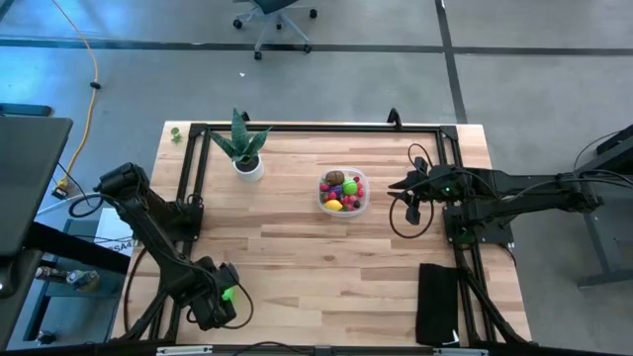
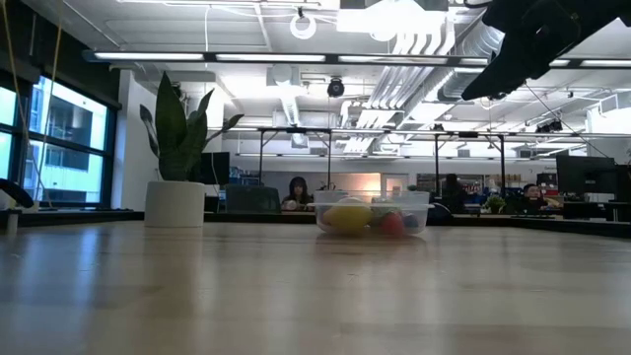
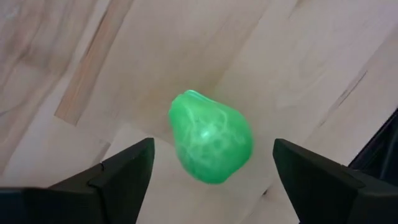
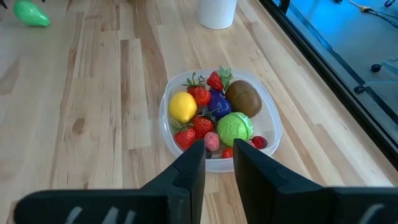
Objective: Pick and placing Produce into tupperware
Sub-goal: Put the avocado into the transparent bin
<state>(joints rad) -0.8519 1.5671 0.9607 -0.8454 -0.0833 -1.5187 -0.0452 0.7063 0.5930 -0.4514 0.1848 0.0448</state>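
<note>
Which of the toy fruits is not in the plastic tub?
The green pear. It lies alone on the bare wood at the left front corner, below the open fingers of the left gripper; the other fruits are piled in the tub.

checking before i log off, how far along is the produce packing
Mostly done: the tupperware already holds a lemon, strawberries, a kiwi and a green round piece. In hand: the left gripper is open above a green pear on the table, not yet gripped. Left: lift the pear into the tub. The right gripper hovers by the tub, empty.
</note>
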